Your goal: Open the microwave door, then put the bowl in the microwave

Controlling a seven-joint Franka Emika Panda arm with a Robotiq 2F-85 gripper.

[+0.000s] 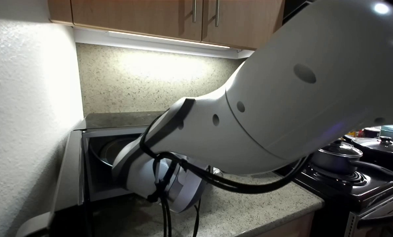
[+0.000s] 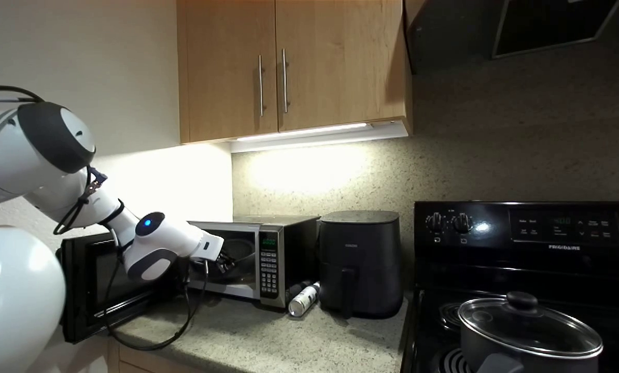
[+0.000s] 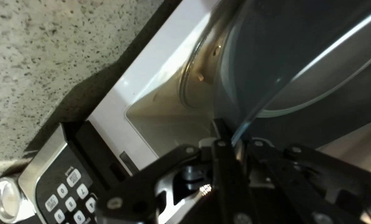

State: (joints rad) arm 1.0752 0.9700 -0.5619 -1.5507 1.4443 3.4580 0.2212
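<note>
The microwave door stands swung wide toward the side wall, and it needs to be, since the arm leans across in front of the microwave to reach its cavity. The bowl is inside that cavity: its dark glossy side fills much of the top of the wrist view, over what looks like the glass plate, and part of its rim shows past the arm in an exterior view too. The gripper has its jaws brought nearly together, with the bowl's rim pinched between them, only that thin edge keeping them apart. A rim hold suits a wide, deep bowl, I'd say, because the body looks too broad to span, and taking it by the edge lets the bowl go in ahead of the gripper. The price is that a single pinch could let it tip, so holding on until the base is down seems wise; whether it rests flat on the plate I can't tell from here. The bottle lying on the tabletop just beside the microwave is out of the way of all this. What remains, by my reading, is settling the bowl and letting go of the rim
</note>
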